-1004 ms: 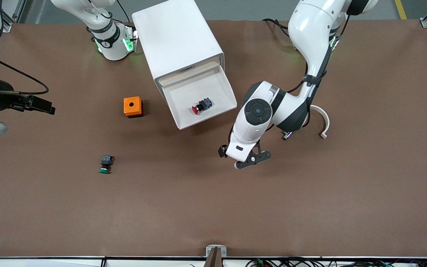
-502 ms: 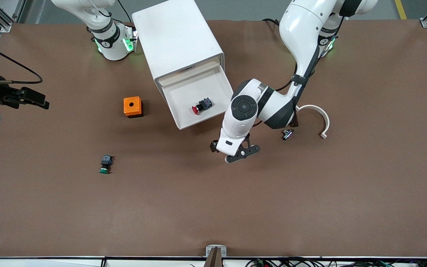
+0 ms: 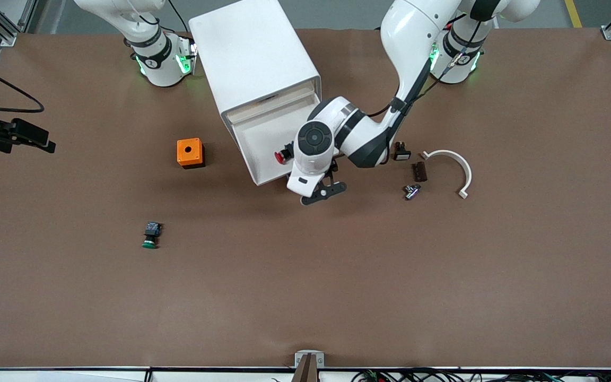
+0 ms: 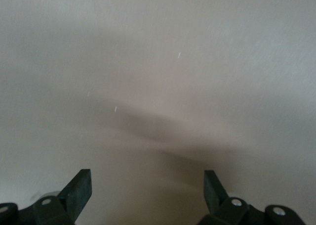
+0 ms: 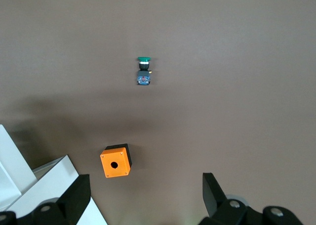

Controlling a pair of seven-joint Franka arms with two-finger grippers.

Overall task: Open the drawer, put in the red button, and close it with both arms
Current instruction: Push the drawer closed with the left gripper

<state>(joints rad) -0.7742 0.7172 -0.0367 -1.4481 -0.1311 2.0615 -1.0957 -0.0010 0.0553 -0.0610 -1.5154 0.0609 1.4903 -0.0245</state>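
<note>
The drawer (image 3: 284, 151) is a smooth white tray with sloped walls, pulled out of a square-edged, matte white cabinet (image 3: 252, 58) that sits on a matte brown table (image 3: 305, 297). In the tray lies the red button (image 3: 282, 156); only its round red cap and a bit of its black body show, the rest hidden under the left arm's white wrist. The left gripper (image 3: 322, 193) hangs just in front of the drawer's front lip, its 2 black fingers (image 4: 79, 190) spread apart and holding nothing, and the left wrist view is filled with plain grey-brown table.

The right gripper (image 5: 143, 198) is up in the air at the right arm's end of the table, jaws released and empty, over bare table near an orange block (image 5: 115, 161) with a round hole and the green-capped button (image 5: 143, 70).
</note>
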